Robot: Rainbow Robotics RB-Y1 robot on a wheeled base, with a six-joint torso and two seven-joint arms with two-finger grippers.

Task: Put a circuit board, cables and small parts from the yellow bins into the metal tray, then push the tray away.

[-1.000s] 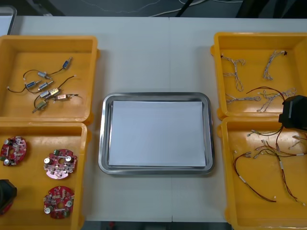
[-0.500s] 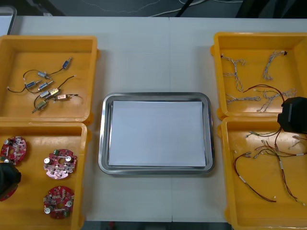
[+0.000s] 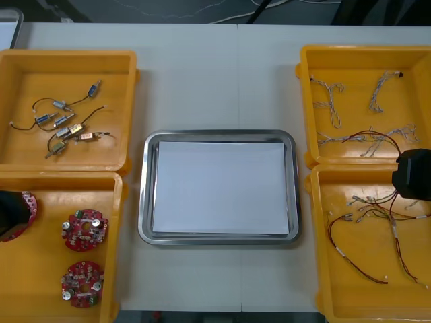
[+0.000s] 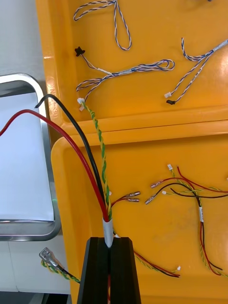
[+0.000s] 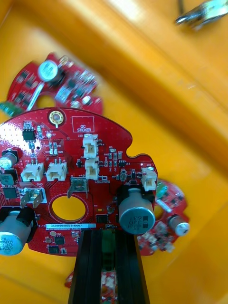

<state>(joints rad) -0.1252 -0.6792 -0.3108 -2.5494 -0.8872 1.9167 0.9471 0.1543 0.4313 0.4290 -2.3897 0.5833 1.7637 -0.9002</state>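
Observation:
My left gripper (image 3: 8, 214) hangs over the near left yellow bin (image 3: 111, 222), shut on the rim of a round red circuit board (image 3: 27, 204). In the left wrist view that circuit board (image 5: 71, 180) stands up from the left gripper (image 5: 108, 235), with other boards (image 5: 52, 85) lying below it. My right gripper (image 3: 412, 175) is at the seam of the two right bins, shut on a red, black and yellow-green cable (image 3: 370, 134). In the right wrist view the cable (image 4: 90, 161) rises from the right gripper (image 4: 109, 243) toward the metal tray (image 4: 45, 156). The tray (image 3: 219, 134) sits at the table's middle, white inside.
Three more boards (image 3: 84, 232) lie in the near left bin. Small metal parts (image 3: 67, 121) fill the far left bin. Blue and white cables (image 3: 330, 101) lie in the far right bin, red and yellow cables (image 3: 377, 249) in the near right bin (image 3: 316, 242).
My left gripper has moved from the bin's near corner toward its far end, carrying the board. My right gripper has shifted slightly nearer, and the cable's loop has followed it.

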